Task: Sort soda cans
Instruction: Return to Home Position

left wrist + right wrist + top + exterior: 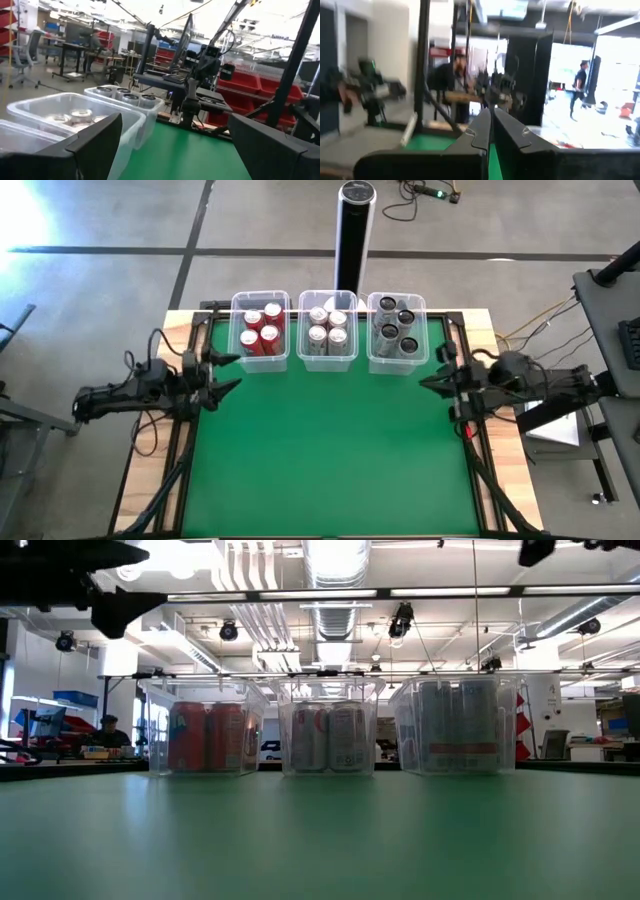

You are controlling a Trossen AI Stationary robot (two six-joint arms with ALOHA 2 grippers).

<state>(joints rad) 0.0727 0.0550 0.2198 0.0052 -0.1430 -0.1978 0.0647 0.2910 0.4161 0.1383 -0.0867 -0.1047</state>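
Three clear tubs stand in a row on the green mat by the table's far edge. The left tub (260,330) holds upright red soda cans (205,738). The middle tub (328,330) holds silver cans (328,738). The right tub (396,332) holds dark grey cans (460,735). My left gripper (228,372) hovers open at the table's left side, near the red-can tub, with nothing between its fingers (95,140). My right gripper (428,383) hovers at the table's right side, its fingers (485,131) shut together on nothing.
A tall black post with a silver cap (355,225) stands just beyond the far edge, behind the tubs. The green mat (330,450) stretches between the two arms toward the near edge. People (580,80) show in the room beyond the table.
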